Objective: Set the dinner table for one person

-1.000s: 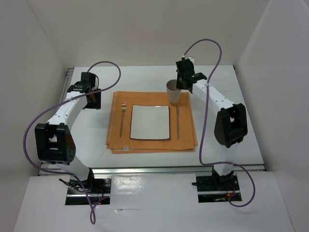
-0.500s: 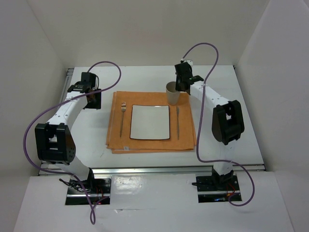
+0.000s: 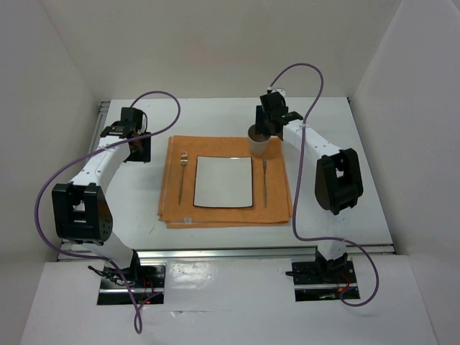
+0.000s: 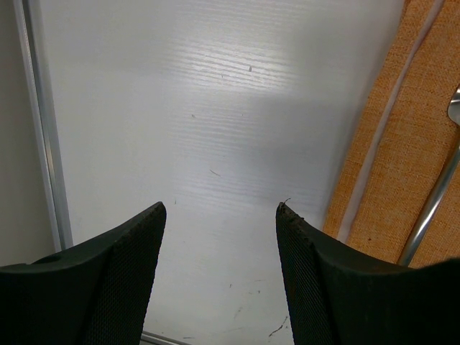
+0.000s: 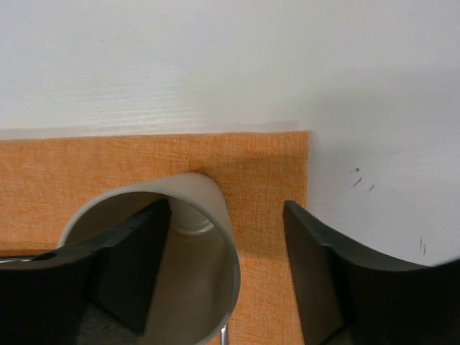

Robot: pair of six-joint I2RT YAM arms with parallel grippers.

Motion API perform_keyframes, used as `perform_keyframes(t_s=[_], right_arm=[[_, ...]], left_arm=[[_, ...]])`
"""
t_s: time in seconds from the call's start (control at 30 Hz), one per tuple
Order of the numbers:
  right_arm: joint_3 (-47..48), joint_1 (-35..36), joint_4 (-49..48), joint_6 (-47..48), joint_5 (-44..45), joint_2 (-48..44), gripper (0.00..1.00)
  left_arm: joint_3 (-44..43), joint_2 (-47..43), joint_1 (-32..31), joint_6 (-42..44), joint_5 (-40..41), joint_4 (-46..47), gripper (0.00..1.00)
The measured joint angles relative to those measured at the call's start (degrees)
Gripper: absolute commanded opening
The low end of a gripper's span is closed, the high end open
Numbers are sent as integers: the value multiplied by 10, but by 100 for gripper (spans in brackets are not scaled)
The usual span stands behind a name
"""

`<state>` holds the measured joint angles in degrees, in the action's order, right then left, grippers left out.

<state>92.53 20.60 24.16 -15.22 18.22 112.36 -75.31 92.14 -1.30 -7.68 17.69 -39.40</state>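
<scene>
L fingers [image 4: 108,287] apart, empty | R fingers [image 5: 338,287] apart astride 1 cup [image 5: 190,280] | 1 plate [image 3: 223,181], 1 fork [image 3: 182,176]

text: none readable | brands, numbers, signs: none | small pale patch [image 3: 188,219] at orange placemat [image 3: 171,205] near edge: too small to read

Robotics lab cell, plain enclosure walls [image 3: 215,50], white tabletop [image 3: 215,118], aluminium rail [image 3: 237,251], left arm [image 3: 93,169] and right arm [image 3: 316,147] bolted at lower frame.
</scene>
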Motion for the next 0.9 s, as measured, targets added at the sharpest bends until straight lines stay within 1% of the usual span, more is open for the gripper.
perform_keyframes(t_s=[0.07,0.1,0.17,0.3,0.4,0.47,0.53,0.63,0.73,0.9], right_arm=[[13,-2,1,8,-11,0,83],[21,-3,3,10,-15,0,92],[45,-10,8,15,-27,-3,100],[65,-50,22,17,-57,-46,100],[50,-108,46,7,-79,-119,100],[8,-155,55,-4,-84,-189,100],[-54,-197,61,-16,-82,-263,100],[-144,-226,84,-32,-87,-351,100],[-211,-243,125,-48,-96,-401,100],[-297,-251,178,-73,-123,-457,100]], left_arm=[[0,0,0,0,0,0,70],[0,0,0,0,0,0,70],[0,0,0,0,0,0,70],[0,0,0,3,1,0,70],[0,0,2,7,2,0,70],[0,0,5,13,5,0,70],[0,-1,11,15,6,-2,70],[7,-12,24,17,6,-2,70],[19,-32,42,19,7,-4,70],[61,-74,73,36,9,-5,70]])
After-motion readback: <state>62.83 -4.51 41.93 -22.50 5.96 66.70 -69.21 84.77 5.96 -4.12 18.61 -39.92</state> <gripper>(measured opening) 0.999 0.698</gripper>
